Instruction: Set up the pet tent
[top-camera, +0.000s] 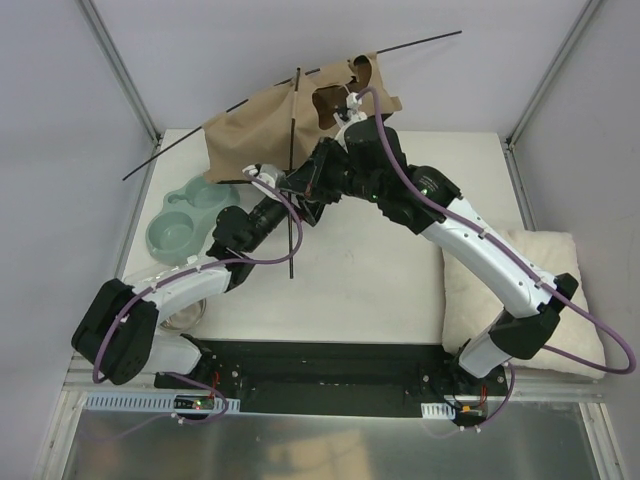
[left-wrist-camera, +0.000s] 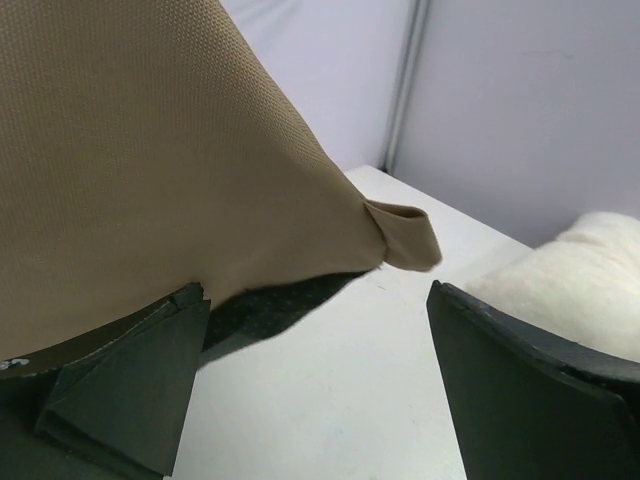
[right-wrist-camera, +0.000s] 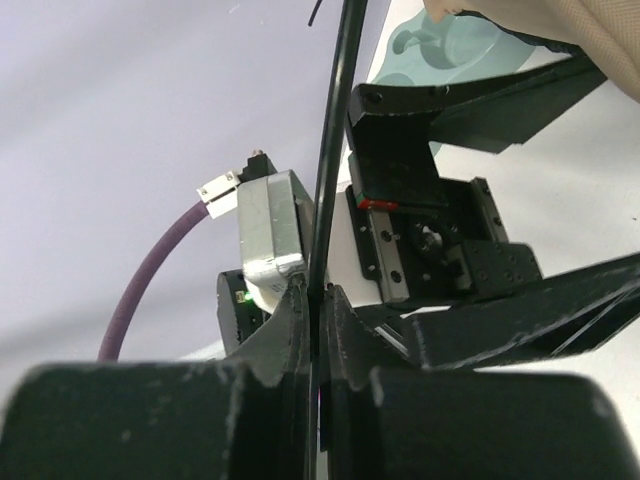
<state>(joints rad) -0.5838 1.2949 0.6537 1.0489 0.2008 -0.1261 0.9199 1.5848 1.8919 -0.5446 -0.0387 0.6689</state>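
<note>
Right fingers (right-wrist-camera: 285, 340) clamp thin black pole (right-wrist-camera: 335, 120); left fingers (left-wrist-camera: 530, 370) open, empty, beside tan tent fabric (left-wrist-camera: 150, 150). Best: hold pole steady, left takes fabric edge, avoid bending pole.

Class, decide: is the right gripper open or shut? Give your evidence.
Shut. The right gripper pinches the thin black pole from both sides, no gap showing.

You have open table (top-camera: 380, 290) in the near middle, between the left arm (top-camera: 170, 285) and the right arm (top-camera: 480, 245), and again at the far right corner. At the far centre the tent (top-camera: 250, 135) bars your way: its slanting pole (top-camera: 165, 160) juts out past the left edge, and a second pole (top-camera: 292, 250) reaches down across the middle, with both arms crowded beside it. The green double bowl (top-camera: 185, 222) fills your left side, and the cushion (top-camera: 545, 275) lies along the right edge.
</note>
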